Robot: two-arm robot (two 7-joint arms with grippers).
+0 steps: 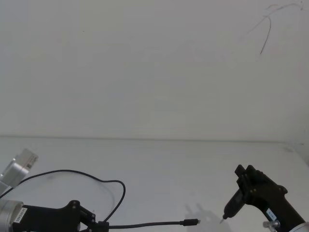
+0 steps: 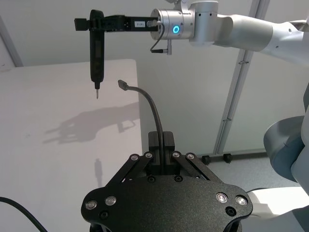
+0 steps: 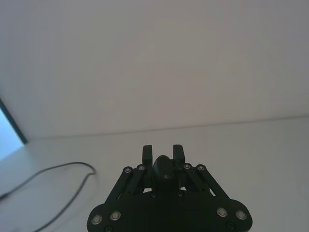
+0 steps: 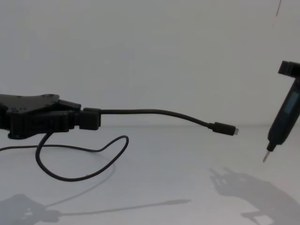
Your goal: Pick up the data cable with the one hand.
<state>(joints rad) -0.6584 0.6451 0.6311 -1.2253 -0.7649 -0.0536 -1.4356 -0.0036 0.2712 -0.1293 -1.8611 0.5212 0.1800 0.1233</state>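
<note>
My left gripper (image 1: 99,224) (image 4: 91,118) (image 2: 161,145) is shut on the data cable (image 1: 145,225) (image 4: 154,111) near one end, above the white table. From the fingers the cable runs out to the right and ends in a small silver-tipped connector (image 1: 192,222) (image 4: 226,128) (image 2: 122,84) hanging in the air. The slack behind my gripper droops in a loop (image 1: 72,172) (image 4: 84,176) (image 3: 58,169) down to the table. To the right, my right gripper (image 1: 245,180) (image 2: 96,24) (image 3: 163,152) is shut on a slim dark tool (image 1: 234,203) (image 4: 283,122) (image 2: 95,58), pointed tip down, a short way beyond the connector.
The white table (image 1: 159,164) meets a plain white wall at the back. In the left wrist view the table's edge (image 2: 137,96) drops off towards a floor with a metal post (image 2: 236,96) and a grey seat (image 2: 289,145).
</note>
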